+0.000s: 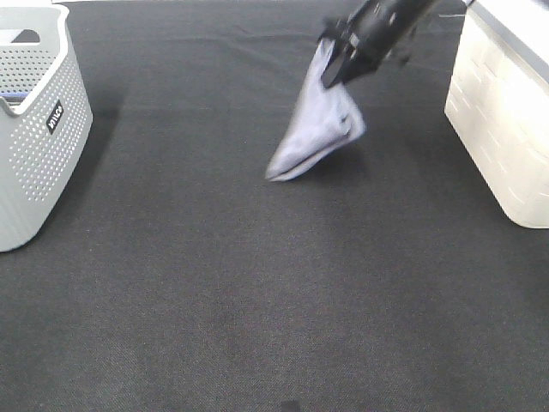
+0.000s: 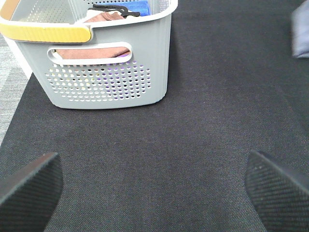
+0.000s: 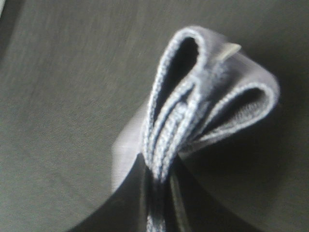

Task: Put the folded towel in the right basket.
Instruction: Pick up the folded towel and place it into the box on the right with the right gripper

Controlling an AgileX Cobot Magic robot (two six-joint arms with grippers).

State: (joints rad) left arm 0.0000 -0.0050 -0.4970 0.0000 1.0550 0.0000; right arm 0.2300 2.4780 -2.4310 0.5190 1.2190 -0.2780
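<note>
Pinching item: right gripper (image 1: 340,62), jaws closed on the upper corner of the folded towel (image 1: 319,129). The towel is pale lavender-grey, and the right wrist view shows its layered edges bunched between the fingers. It hangs slantwise over the dark mat (image 1: 257,300), right of centre and outside both baskets. Whether its lower corner touches the mat cannot be told.

Right basket (image 1: 506,129): cream, moulded wall, near the towel but apart from it.

Left gripper (image 2: 154,191): jaws spread wide, holding nothing, above the mat.

Left basket (image 2: 111,72): grey, perforated, with a yellow handle (image 2: 46,31), well apart from the towel. It contains a brown cloth (image 2: 91,52) and a blue cloth (image 2: 135,6).
</note>
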